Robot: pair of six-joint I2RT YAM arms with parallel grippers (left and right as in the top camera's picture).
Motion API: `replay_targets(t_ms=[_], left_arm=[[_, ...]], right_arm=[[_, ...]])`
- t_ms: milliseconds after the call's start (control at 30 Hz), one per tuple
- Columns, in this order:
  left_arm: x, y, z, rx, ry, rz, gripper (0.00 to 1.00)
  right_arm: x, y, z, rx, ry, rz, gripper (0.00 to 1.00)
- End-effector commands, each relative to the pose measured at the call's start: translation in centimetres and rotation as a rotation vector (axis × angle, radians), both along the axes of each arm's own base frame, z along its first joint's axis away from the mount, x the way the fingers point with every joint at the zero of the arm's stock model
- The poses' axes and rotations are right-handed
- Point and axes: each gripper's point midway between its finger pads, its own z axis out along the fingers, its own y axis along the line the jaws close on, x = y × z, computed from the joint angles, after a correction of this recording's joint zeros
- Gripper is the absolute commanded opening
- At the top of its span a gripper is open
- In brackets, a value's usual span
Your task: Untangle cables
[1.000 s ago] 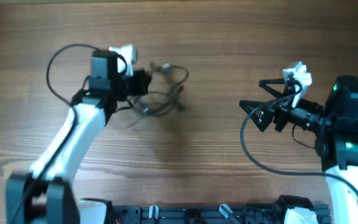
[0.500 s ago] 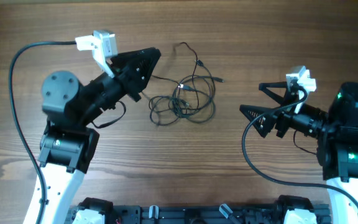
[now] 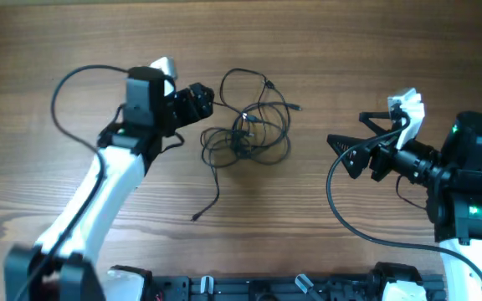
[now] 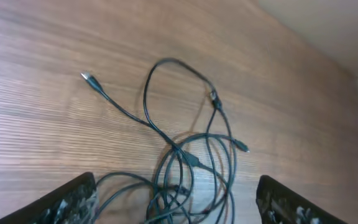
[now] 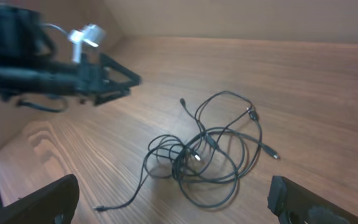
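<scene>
Thin black tangled cables (image 3: 249, 130) lying heaped on brown wooden surface (image 3: 350, 50), left tool (image 3: 207, 102) hovering just beside them, released, right tool (image 3: 344, 127) hanging well apart, also released.

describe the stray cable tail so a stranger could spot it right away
In the middle of the wooden table lies a tangle of thin black cables. One strand leaves it alone toward the robot's base, ending in a small plug; the other ends stay close to the pile.
</scene>
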Motion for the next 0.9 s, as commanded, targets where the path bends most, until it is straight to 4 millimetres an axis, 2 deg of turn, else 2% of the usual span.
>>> replay_targets(t_ms=[0, 100, 133, 200, 267, 433, 533, 567, 667, 767, 867], left_arm=[[2.0, -4.4, -3.2, -0.125, 0.036, -0.056, 0.82], [3.1, -8.9, -6.6, -0.17, 0.034, -0.107, 0.82], [3.3, -9.7, -8.0, -0.173, 0.045, -0.096, 0.82], [3.8, -9.5, -10.7, -0.157, 0.085, -0.017, 0.81], [3.9, -9.3, -11.9, -0.154, 0.105, 0.002, 0.8], [4.2, -8.7, -12.2, -0.13, 0.097, 0.031, 0.8], [4.4, -8.4, -12.5, -0.112, 0.091, 0.049, 0.72], [4.3, -8.4, -12.8, -0.109, 0.098, 0.049, 0.72], [3.8, -8.6, -14.7, -0.136, 0.165, 0.088, 0.7], [3.9, -9.3, -14.5, -0.153, 0.153, 0.084, 0.69], [4.2, -9.8, -13.9, -0.164, 0.125, 0.076, 0.45]], right_arm=[[0.0, -0.1, 0.0, -0.006, 0.001, -0.009, 1.0], [-0.1, -0.1, 0.0, -0.006, 0.001, -0.008, 1.0], [-0.1, -0.1, 0.0, -0.005, 0.001, -0.009, 1.0], [0.0, -0.1, 0.0, -0.006, 0.001, -0.009, 1.0], [0.0, -0.2, -0.1, -0.01, 0.0, -0.011, 1.0], [0.2, -0.5, -0.3, -0.024, 0.002, -0.032, 1.0], [0.2, -0.5, -0.3, -0.024, 0.002, -0.032, 1.0], [0.2, -0.5, -0.3, -0.024, 0.002, -0.032, 1.0], [0.4, -0.5, -0.4, -0.023, 0.01, -0.032, 1.0], [0.7, -0.6, -1.1, -0.02, 0.036, -0.032, 1.0], [1.0, -0.6, -1.6, -0.016, 0.059, -0.032, 1.0]])
